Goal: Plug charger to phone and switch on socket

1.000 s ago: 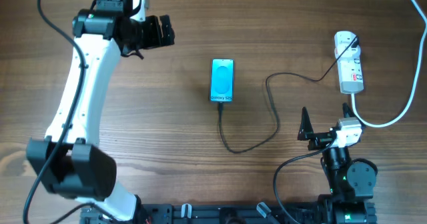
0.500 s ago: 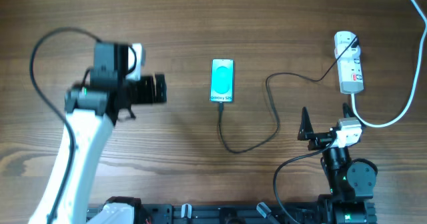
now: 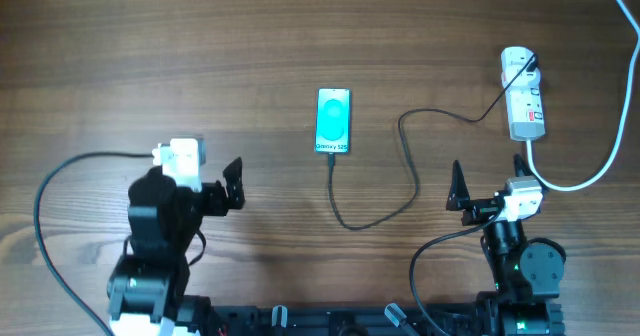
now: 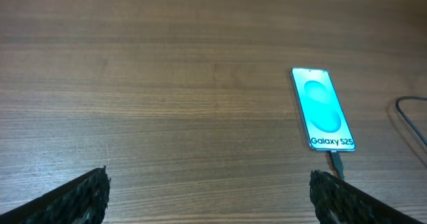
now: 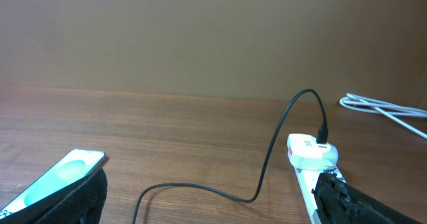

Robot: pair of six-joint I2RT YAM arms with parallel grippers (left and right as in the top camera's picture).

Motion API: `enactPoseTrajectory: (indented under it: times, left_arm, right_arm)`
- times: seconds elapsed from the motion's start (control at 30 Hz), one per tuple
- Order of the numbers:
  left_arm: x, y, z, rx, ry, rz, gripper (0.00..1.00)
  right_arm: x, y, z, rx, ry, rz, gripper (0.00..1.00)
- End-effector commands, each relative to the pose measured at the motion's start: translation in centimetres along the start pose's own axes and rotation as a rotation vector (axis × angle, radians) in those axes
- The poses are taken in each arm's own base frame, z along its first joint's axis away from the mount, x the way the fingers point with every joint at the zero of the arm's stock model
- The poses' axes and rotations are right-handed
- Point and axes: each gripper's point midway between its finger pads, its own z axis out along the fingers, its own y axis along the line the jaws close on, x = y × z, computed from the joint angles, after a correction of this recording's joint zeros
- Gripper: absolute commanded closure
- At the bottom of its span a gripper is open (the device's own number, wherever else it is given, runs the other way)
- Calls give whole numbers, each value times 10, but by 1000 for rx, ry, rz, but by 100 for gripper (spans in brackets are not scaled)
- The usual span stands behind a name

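Lit phone (image 3: pixel 333 121) flat mid-table, charger (image 3: pixel 410 166) tip at its near edge, cable looping right to socket (image 3: pixel 523 106) far right. Left gripper (image 3: pixel 233 184), right gripper (image 3: pixel 458 188): spread wide, holding nothing.

I get overhead straight down on the whole bench (image 3: pixel 280 36). Left wrist cam sits low, angled down at the phone (image 4: pixel 322 109); right wrist is near-level, facing the socket (image 5: pixel 312 152), phone shared at its left edge.

Wooden table (image 3: pixel 250 36), brown wall (image 5: pixel 200 31).
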Motion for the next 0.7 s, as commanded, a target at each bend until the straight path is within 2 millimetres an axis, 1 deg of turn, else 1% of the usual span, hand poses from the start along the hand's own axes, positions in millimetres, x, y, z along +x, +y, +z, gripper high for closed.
enactPoseTrajectory:
  times: [0.0,0.07,0.13,0.23,0.33,0.4,0.5,0.67]
  left_arm:
    - [-1,0,-13,6,-99,20,0]
    - [-6,1,-23,6,-162,20,0]
    - [-6,2,-28,4,-204,21,0]
    - [3,5,-27,1,-240,16,0]
    - [3,6,-26,11,-294,19,0]
    - [-2,4,-26,26,-345,25,0]
    - [-15,3,-31,44,-446,40,0]
    - [-25,0,-36,71,-551,41,0]
  right_arm:
    - [-2,-4,-1,21,-10,-3,0]
    - [-2,-4,-1,21,-10,-3,0]
    - [-2,-4,-1,21,-10,-3,0]
    - [-2,-4,-1,21,-10,-3,0]
    - [-2,-4,-1,21,-10,-3,0]
    - [-2,-4,-1,21,-10,-3,0]
    - [-2,-4,-1,21,-10,-3,0]
    - [-2,-4,-1,21,-10,-4,0]
